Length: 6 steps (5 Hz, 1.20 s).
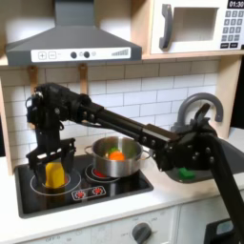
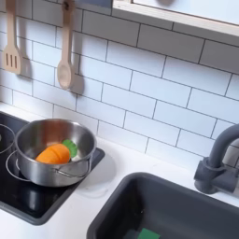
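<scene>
In the first exterior view the black arm rose from its base at the lower right edge and stretched in a long diagonal toward the upper left. At the elbow it bent sharply, and the wrist hung straight down. The gripper [image 1: 55, 164] pointed downward near the left edge, its two fingers [image 1: 42, 156] set apart around something yellow.

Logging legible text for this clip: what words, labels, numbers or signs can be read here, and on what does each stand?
Microwave display, first exterior view's top right corner: pale digits, reading 01:30.
Microwave keypad below the display: button marks too small to read.
Range hood control strip: small markings, unreadable.
Stove front panel: red marks, no legible text.
Second exterior view: no text.
</scene>
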Each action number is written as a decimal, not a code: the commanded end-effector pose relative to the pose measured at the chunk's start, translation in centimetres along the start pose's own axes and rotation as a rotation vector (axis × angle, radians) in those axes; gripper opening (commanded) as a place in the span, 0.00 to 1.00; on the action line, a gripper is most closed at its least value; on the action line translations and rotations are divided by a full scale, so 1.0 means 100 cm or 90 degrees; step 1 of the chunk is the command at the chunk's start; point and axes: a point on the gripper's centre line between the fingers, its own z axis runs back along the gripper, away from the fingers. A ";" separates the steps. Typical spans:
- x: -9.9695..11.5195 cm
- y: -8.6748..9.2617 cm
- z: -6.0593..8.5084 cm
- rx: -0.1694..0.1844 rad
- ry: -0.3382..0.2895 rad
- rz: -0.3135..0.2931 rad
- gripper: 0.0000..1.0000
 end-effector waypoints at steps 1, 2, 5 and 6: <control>0.004 -0.019 -0.002 -0.004 0.001 0.003 1.00; 0.006 -0.021 -0.004 -0.001 0.003 0.016 1.00; 0.012 -0.024 -0.002 0.008 -0.007 0.046 1.00; 0.017 -0.021 0.003 0.009 -0.019 0.054 1.00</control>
